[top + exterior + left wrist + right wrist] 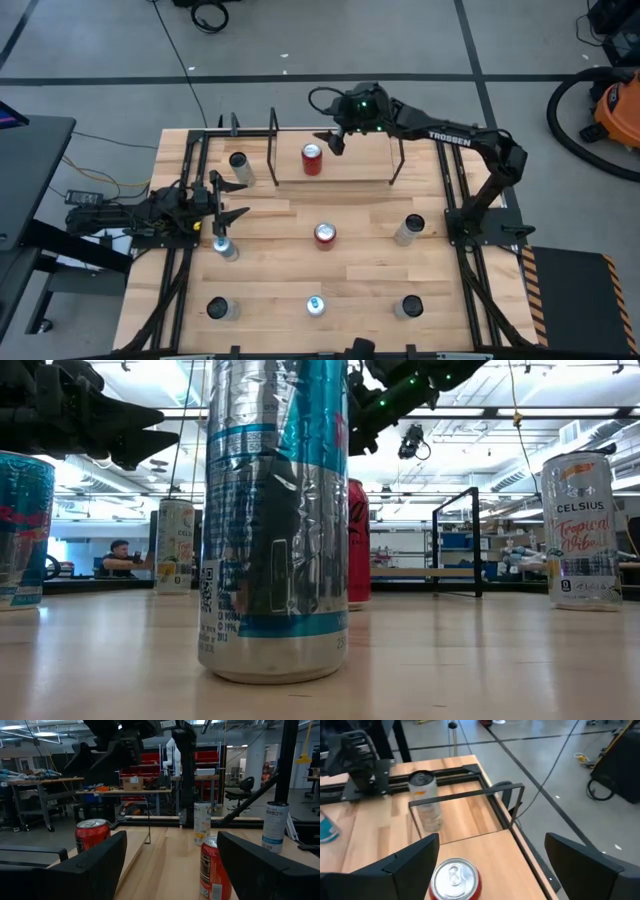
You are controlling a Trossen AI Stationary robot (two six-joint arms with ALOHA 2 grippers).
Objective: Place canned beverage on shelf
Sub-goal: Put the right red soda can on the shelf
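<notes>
Starting at the left of the table, the left gripper (228, 200) waits well above the wood beside a silver can (224, 247), its two dark fingers spread with nothing between them, apparently parked out of the way. In its wrist view the fingers (90, 865) look matte and blunt, framing the table ahead. Toward the middle, a second red can (325, 235) stands alone on the pale planked tabletop (360, 270), smooth-sided with a shiny pull-tab lid, probably next in line. Above it at the far edge sits the shelf (360, 160): thin black metal rods framing a light wood board. On that board stands the red can (312, 159), upright, so the placing looks done for this one. The right gripper (333, 139) hovers just beside and above it, jaws wide and empty, the can's bright lid (454, 877) showing between its fingers, which suggests a release rather than a grip.
</notes>
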